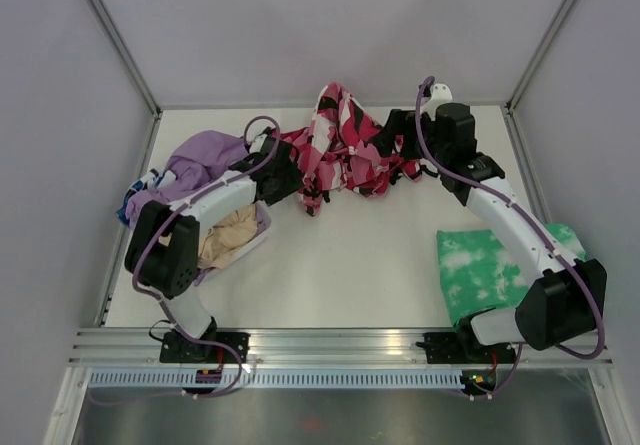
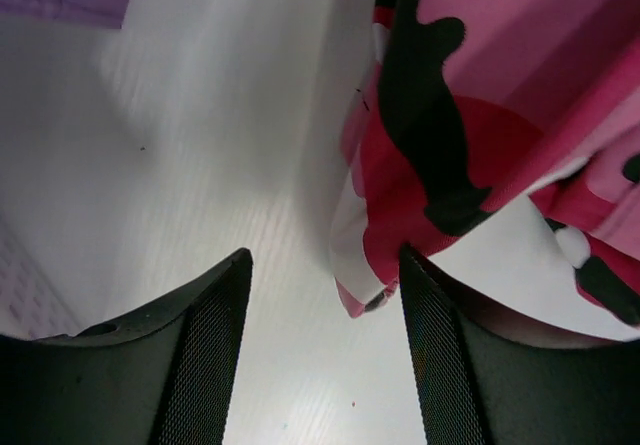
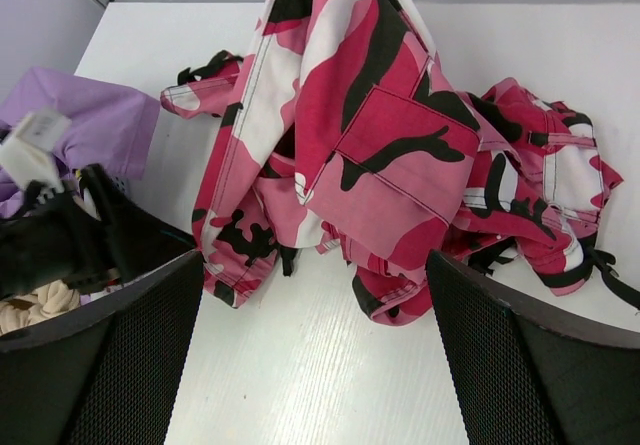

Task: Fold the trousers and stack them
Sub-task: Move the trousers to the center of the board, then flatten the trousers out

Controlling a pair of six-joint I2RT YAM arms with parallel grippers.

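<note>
The trousers lie crumpled in a pink, red, white and black camouflage heap at the back middle of the table. My left gripper is low at the heap's left end. In the left wrist view it is open, and a hem corner of the trousers hangs just inside its right finger. My right gripper is at the heap's right side. In the right wrist view it stands wide open above the right part of the trousers, with nothing between its fingers.
A lilac garment lies at the back left and a beige one sits in a pale basket beside the left arm. A folded green-and-white tie-dye garment lies under the right arm. Grey walls enclose the table.
</note>
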